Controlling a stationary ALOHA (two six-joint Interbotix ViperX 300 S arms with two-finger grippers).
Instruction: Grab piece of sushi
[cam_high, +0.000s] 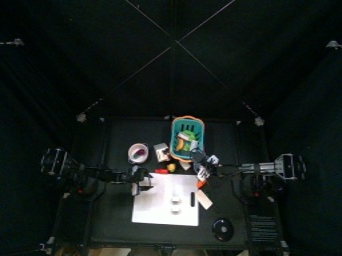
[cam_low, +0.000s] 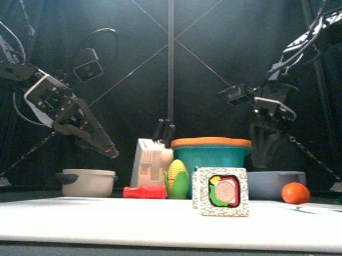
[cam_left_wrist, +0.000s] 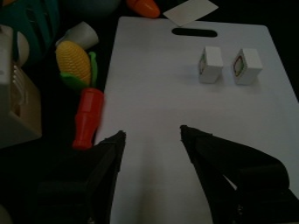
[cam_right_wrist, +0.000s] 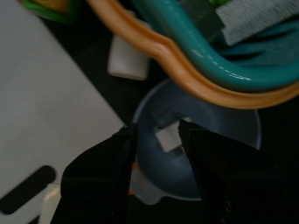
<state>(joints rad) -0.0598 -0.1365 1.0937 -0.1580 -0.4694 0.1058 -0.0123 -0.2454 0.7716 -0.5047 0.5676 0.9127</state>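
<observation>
Black curtains enclosing small black desk (cam_high: 114, 190) at frame centre. White cutting board (cam_left_wrist: 176, 87) lying on desk, filling middle of left wrist view. Teal bowl with orange rim (cam_low: 211, 155) sitting behind, centre of front view. Two sushi pieces (cam_left_wrist: 228, 64) standing side by side on board, upper right of left wrist view. Left gripper (cam_left_wrist: 149, 138) hovering over board, jaws spread, holding nothing. Right gripper (cam_right_wrist: 158, 140) hanging over blue-grey dish (cam_right_wrist: 198, 144) beside bowl, jaws spread wide.
</observation>
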